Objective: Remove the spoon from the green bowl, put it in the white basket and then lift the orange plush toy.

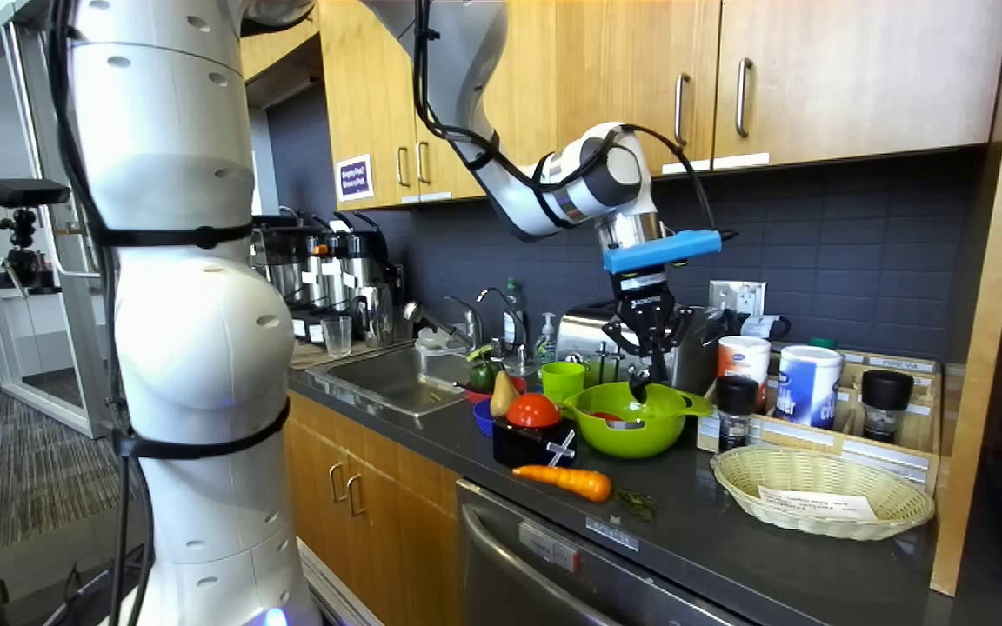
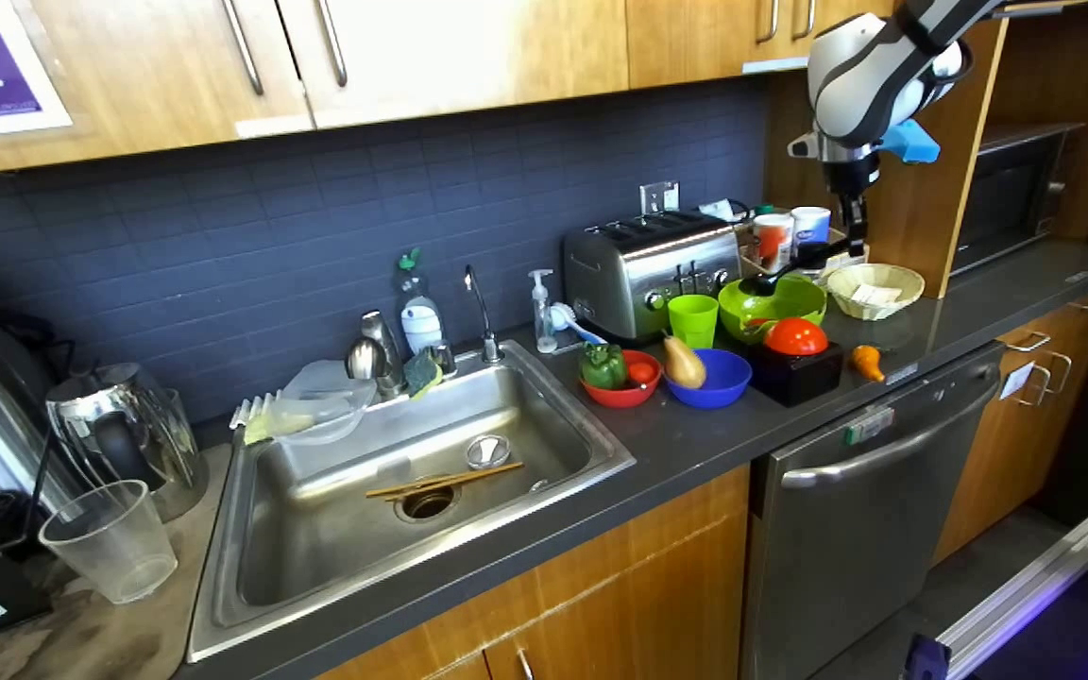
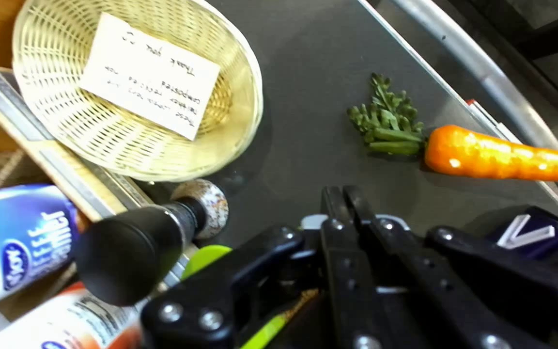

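At right in an exterior view, the spoon (image 2: 763, 285) is clamped by the gripper (image 2: 854, 247) over the green bowl (image 2: 801, 300); whether the bowl is touched cannot be told. Farther right, a note (image 2: 875, 295) is seen in the basket (image 2: 854, 306).

Three upright bowls (image 2: 709, 389), one basket (image 3: 172, 155), one carrot (image 3: 506, 155), one black spoon (image 2: 760, 285)
Near the green bowl (image 1: 636, 442): one green cup (image 2: 692, 326), one toaster (image 2: 643, 283), two labelled canisters (image 1: 807, 384), two grinders (image 1: 734, 398).
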Robot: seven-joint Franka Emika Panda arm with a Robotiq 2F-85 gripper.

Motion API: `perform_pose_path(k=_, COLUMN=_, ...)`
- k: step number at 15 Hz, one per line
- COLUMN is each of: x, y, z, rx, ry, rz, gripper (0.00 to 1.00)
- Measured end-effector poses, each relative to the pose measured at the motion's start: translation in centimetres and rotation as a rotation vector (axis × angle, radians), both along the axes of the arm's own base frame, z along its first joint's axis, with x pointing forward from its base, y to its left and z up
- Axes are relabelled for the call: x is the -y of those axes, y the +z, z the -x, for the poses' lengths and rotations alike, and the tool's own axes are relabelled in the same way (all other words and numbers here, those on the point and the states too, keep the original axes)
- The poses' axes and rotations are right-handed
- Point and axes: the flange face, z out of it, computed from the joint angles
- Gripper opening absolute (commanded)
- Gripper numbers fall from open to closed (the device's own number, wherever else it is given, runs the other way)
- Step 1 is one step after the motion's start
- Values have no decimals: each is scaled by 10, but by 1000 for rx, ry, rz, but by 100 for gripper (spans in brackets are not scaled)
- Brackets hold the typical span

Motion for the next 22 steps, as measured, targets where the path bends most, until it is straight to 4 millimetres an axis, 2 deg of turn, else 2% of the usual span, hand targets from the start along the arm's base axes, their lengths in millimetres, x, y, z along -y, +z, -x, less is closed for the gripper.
perform_pose_path(k=3, x=36, y=12, z=5, rx=12, ry=-28, rz=7, gripper=1)
perform_pose_path(k=6, x=52, y=19, z=8, rx=18, ry=-37, rz=9, gripper=1)
perform_pose_path(k=16, x=54, y=22, z=10, rx=3, ry=-47, rz=8, gripper=1)
perform_pose_path(k=22, x=54, y=51, z=15, rx=52, ry=-47, rz=21, gripper=1)
